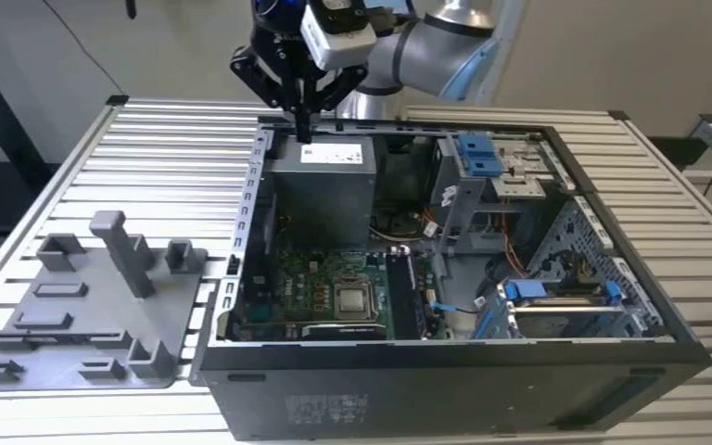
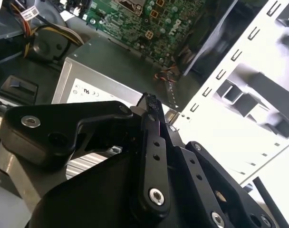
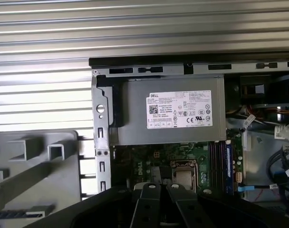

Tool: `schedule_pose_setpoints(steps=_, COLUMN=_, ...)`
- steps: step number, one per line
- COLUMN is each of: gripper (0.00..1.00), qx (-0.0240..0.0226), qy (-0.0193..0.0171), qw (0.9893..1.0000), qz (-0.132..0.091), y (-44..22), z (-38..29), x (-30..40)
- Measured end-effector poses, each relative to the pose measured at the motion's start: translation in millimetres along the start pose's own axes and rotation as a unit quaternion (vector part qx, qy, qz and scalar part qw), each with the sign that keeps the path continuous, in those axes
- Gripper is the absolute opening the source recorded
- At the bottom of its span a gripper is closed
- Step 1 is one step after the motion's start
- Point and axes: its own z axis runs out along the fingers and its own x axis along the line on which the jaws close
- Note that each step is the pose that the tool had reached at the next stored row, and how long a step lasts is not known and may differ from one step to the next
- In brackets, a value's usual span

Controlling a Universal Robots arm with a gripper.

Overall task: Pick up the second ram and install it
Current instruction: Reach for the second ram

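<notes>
Gripper (image 1: 303,125), in the exterior view, hangs over the power supply (image 1: 319,181); lowered straight, it could knock that casing. The second ram (image 1: 400,292) seems to stand slotted in the motherboard (image 1: 319,278) at its 5 o'clock. In the second wrist view its fingers (image 2: 151,128) are pressed together, holding nothing. In the first wrist view, dark sticks stand beside the processor socket (image 3: 182,173).
</notes>
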Motion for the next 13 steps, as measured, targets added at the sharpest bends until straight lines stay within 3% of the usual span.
schedule_pose_setpoints(steps=13, gripper=0.11, qx=-0.0001, qy=0.0001, qw=1.0000, qz=-0.002, y=-0.8, z=0.8, x=10.8)
